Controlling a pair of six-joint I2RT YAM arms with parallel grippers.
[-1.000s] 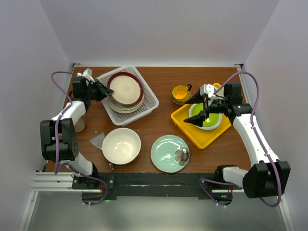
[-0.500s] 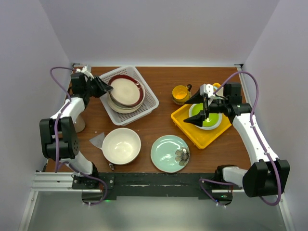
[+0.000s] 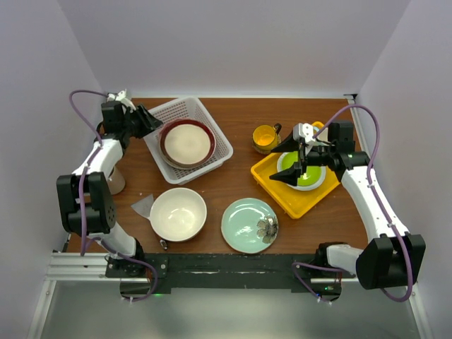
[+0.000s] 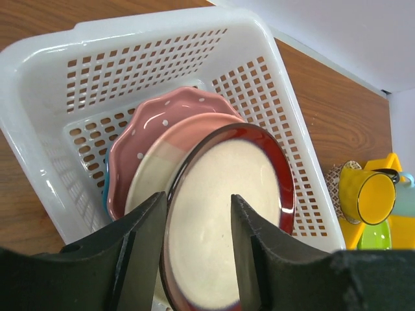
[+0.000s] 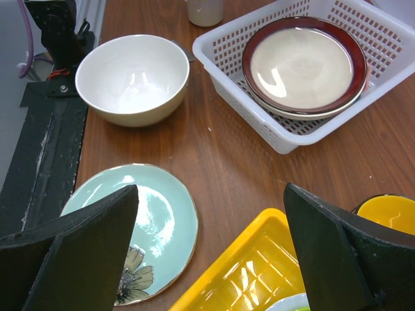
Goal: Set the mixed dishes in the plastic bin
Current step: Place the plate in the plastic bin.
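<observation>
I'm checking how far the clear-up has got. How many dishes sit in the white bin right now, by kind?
In the white bin:
Plates: 4 (pink dotted plate, cream-pink plate, blue plate with only its edge showing, dark red-rimmed plate on top of the stack)
Bowls: 0
Total: 4

The top camera looks steeply down from behind the near edge over the whole counter (image 3: pixel 240 120). The left wrist camera hangs close above the white bin (image 4: pixel 32 129); the right wrist camera faces it from farther off. All 3 share it.
</observation>
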